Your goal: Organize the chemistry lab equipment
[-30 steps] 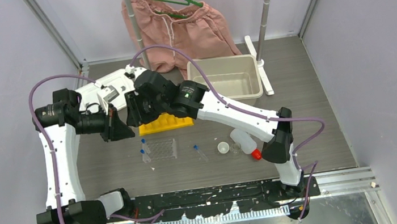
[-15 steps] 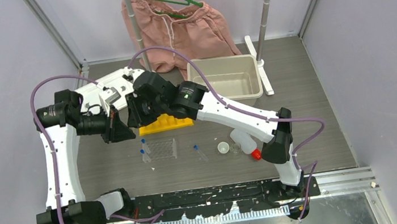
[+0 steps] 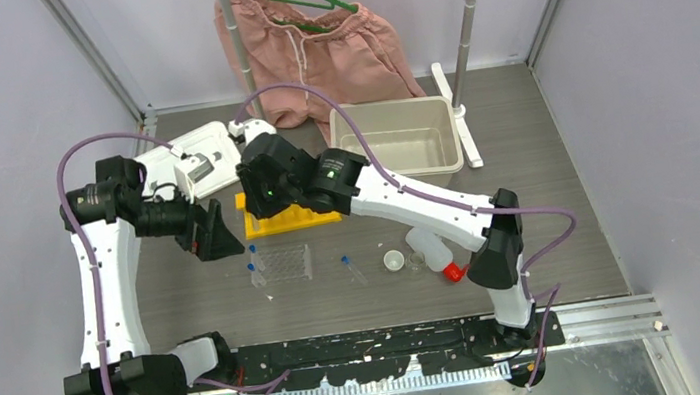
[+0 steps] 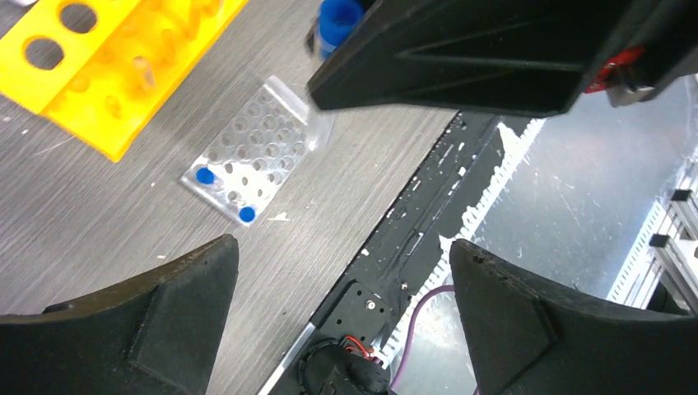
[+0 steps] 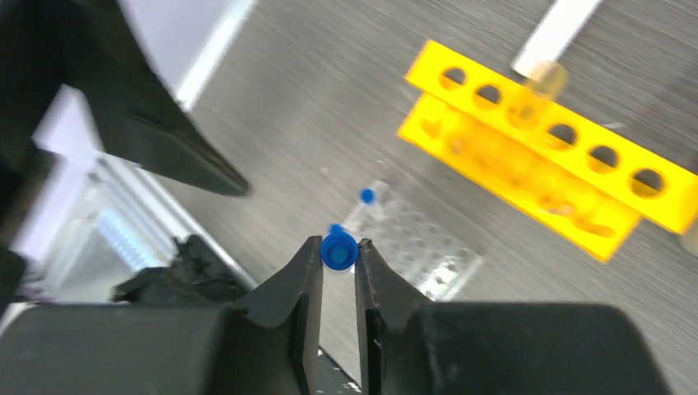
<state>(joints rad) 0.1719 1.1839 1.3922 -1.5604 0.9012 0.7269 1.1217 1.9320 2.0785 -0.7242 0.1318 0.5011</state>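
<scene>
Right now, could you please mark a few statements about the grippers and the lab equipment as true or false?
1. The right gripper is closed on a blue-capped tube. True.
2. The left gripper is shut. False: its jaws stand wide apart with nothing between them.
3. Two blue caps show in the clear grid rack. True.
4. The squeeze bottle stands upright. False: it lies on its side on the table.
5. The yellow rack sits inside the beige bin. False: it sits on the table, to the left of the bin.
</scene>
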